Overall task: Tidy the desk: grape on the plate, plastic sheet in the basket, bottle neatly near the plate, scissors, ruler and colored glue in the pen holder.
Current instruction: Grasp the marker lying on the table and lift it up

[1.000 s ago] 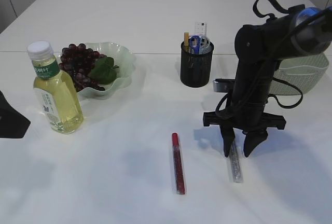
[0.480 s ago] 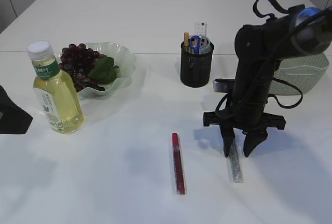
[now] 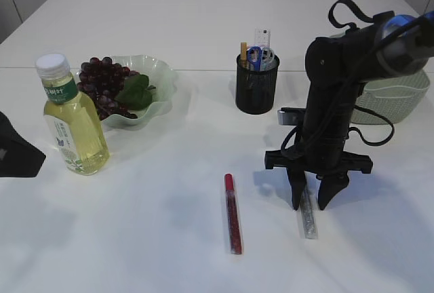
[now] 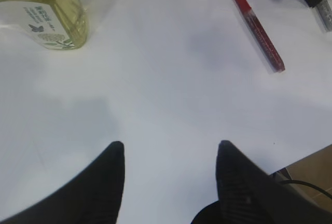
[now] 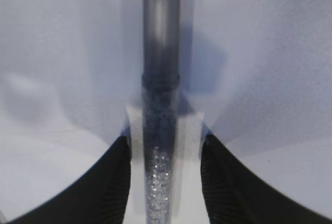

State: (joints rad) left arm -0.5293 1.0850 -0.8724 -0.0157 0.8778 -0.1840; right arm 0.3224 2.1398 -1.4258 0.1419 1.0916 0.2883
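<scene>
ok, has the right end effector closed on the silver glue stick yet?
No: in the right wrist view the silver glue stick lies on the table between the right end effector fingers, with a gap on both sides.

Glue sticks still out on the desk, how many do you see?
2. The red glue stick lies near the front middle of the table. The silver glue stick lies right of it, between the open fingers of the right hand. Others may sit unseen inside the pen holder.

Bare table [image 3: 156, 232] surrounds red glue tube [image 3: 232, 213].
</scene>
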